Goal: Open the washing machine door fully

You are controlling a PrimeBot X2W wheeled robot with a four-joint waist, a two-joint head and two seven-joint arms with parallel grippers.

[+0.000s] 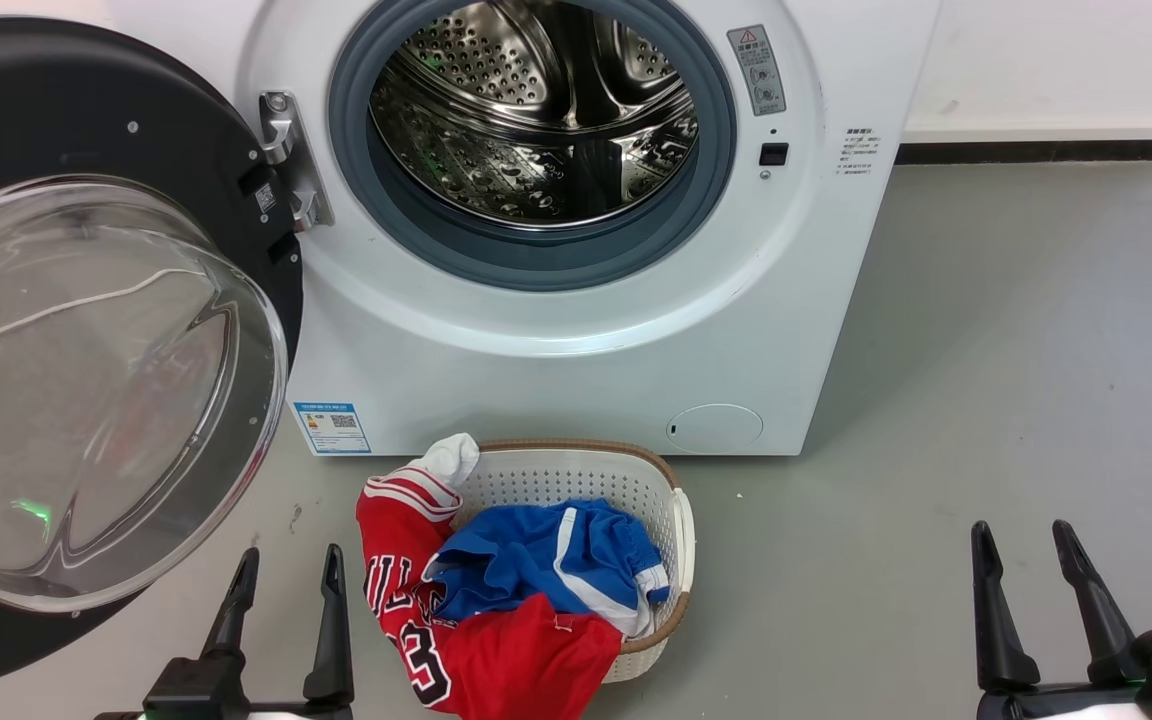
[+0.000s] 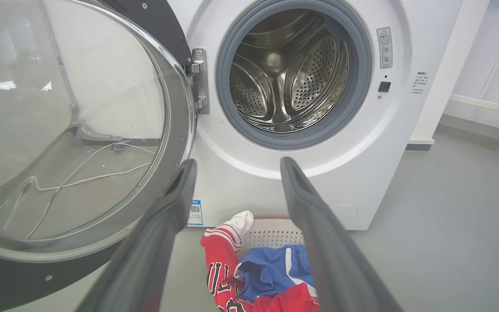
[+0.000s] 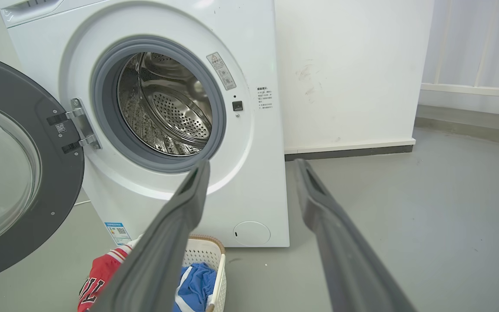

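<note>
Washing machine door (image 1: pixel 86 380) hangs open over grey floor (image 1: pixel 986 400).

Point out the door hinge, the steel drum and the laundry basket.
Metal door hinge (image 1: pixel 290 160): head view, bracket middle.
Perforated steel drum (image 1: pixel 536 120): head view, rear wall.
White perforated laundry basket (image 1: pixel 576 478): head view, bare inner wall.

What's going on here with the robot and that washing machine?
The washing machine door stands swung wide open at the left of the washing machine, showing the steel drum. The left gripper and the right gripper are both open, holding nothing, clear of the door. A laundry basket of clothes sits in front of the machine.
</note>
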